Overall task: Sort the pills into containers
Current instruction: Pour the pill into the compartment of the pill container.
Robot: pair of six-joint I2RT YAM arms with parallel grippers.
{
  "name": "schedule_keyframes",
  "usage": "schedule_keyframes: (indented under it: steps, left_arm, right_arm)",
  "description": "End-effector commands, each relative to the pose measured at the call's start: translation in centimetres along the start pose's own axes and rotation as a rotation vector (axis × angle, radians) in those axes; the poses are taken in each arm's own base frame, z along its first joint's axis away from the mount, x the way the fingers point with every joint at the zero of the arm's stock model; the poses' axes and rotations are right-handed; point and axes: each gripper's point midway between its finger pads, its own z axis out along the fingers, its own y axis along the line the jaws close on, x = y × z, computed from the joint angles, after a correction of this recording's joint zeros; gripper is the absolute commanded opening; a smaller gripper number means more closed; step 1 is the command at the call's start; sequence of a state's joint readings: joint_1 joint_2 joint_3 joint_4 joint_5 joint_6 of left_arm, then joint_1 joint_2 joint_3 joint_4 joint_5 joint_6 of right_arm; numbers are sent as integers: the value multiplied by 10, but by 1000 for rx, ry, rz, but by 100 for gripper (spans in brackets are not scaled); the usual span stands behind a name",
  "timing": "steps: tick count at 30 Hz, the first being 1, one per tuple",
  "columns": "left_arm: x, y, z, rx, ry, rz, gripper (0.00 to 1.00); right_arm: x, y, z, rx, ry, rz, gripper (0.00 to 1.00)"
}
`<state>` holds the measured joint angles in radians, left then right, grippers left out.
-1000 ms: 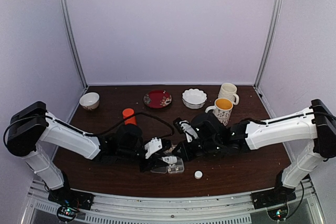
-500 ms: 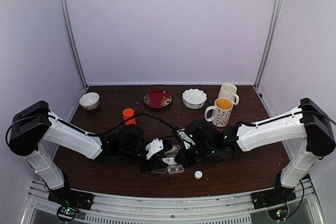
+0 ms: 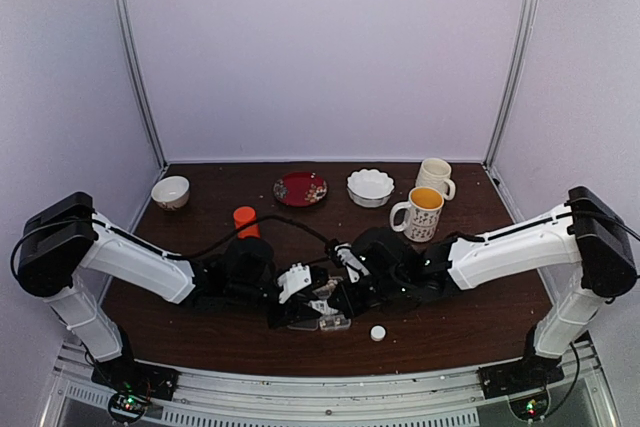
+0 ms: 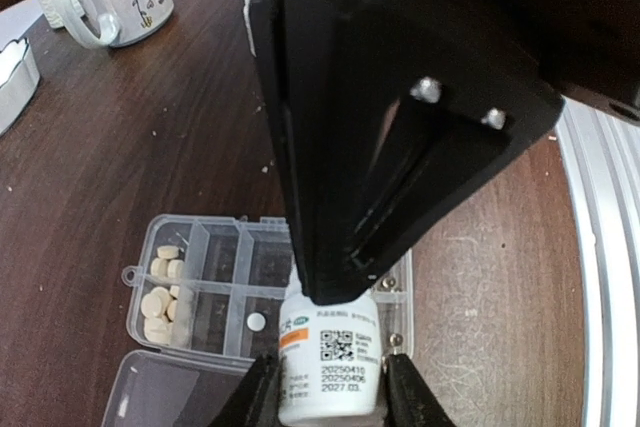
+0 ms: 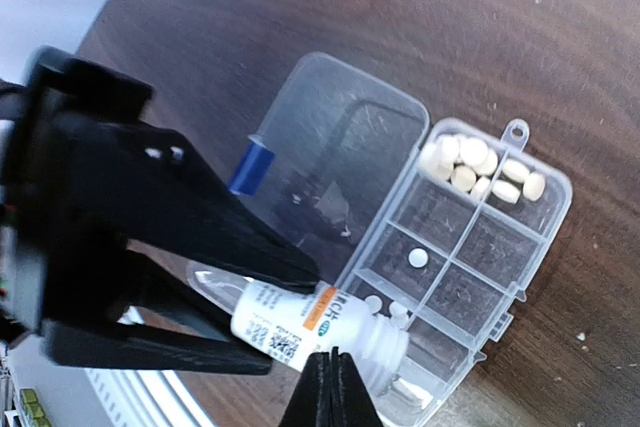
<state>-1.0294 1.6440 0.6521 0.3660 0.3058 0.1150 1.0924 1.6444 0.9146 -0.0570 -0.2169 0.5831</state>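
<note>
Now we are seeing both grippers hanging over the pill box, centre of the table, towards its near edge. Left gripper is pinching a small white bottle, holding it tilted with its mouth over the box's cells. Right gripper, fingers pressed together, is hovering just beside the bottle's neck; whether they touch, we cannot tell. Pills are lying heaped in both cells at one end, with a single one in the next cell and a few by the bottle mouth. Lid is lying open.
</note>
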Motion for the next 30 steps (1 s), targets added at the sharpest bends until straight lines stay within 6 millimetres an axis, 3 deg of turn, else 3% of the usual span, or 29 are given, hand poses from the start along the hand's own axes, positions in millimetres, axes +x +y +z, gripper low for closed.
schedule_keyframes:
  steps: [1,9,17,19,25,30]
  left_arm:
    - [-22,0,1,2,-71,37,0]
    - [-22,0,0,2,-72,38,0]
    - [-22,1,0,0,-72,36,0]
    - [-22,0,0,1,-74,37,0]
    - [-23,1,-1,-1,-77,38,0]
    - [-23,0,-2,-2,-81,38,0]
  right_arm:
    - [4,0,8,-1,29,11,0]
    - [-25,9,-25,-15,-85,-5,0]
    - [-23,7,-30,-15,-95,-6,0]
    - [-23,7,-29,-18,-93,-6,0]
    - [-3,7,5,-40,18,15,0]
    - [-3,2,5,-15,18,16,0]
